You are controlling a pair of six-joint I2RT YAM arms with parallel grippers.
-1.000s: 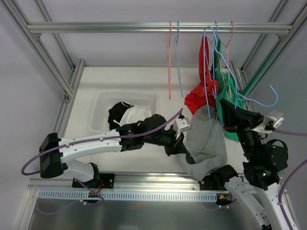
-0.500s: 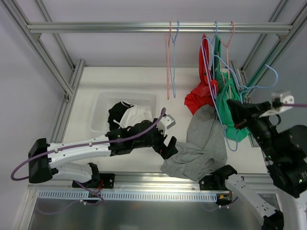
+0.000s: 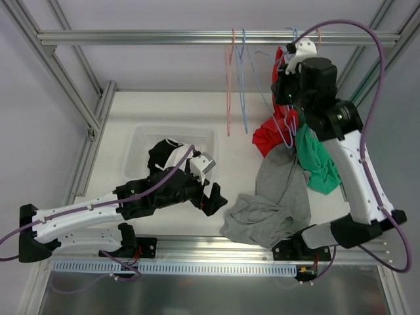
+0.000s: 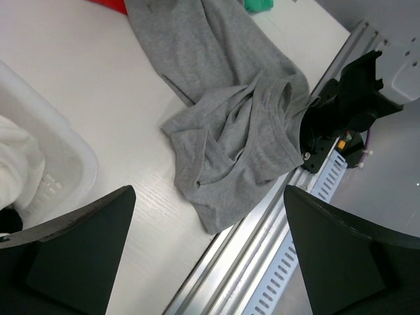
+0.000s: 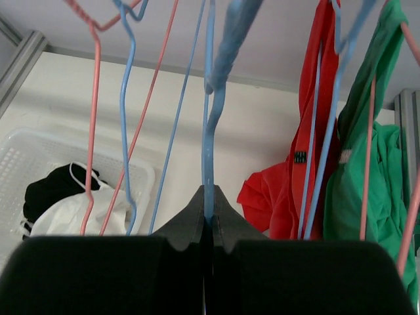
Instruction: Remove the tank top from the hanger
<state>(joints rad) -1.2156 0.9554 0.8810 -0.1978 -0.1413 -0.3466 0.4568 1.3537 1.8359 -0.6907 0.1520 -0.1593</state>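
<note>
The grey tank top [image 3: 275,197] lies crumpled on the table near its front edge, off any hanger; the left wrist view shows it [image 4: 236,125] spread beside the front rail. My left gripper [image 3: 211,193] hangs open just left of it, with nothing between its fingers [image 4: 209,193]. High up by the rail [image 3: 197,37], my right gripper [image 3: 286,85] is shut on a blue hanger [image 5: 210,131], which is bare and rises from the jaws [image 5: 210,220].
A pink hanger [image 3: 230,85] and a blue one [image 3: 244,92] hang bare from the rail. A red garment [image 3: 272,134] and a green one [image 3: 318,161] hang on hangers at right. A white basket [image 3: 141,131] with black and white clothes sits at left.
My left gripper opened, let go of the grey tank top and drew back left. The right arm swung the blue hanger up to the rail; the tank top slid off onto the table.
</note>
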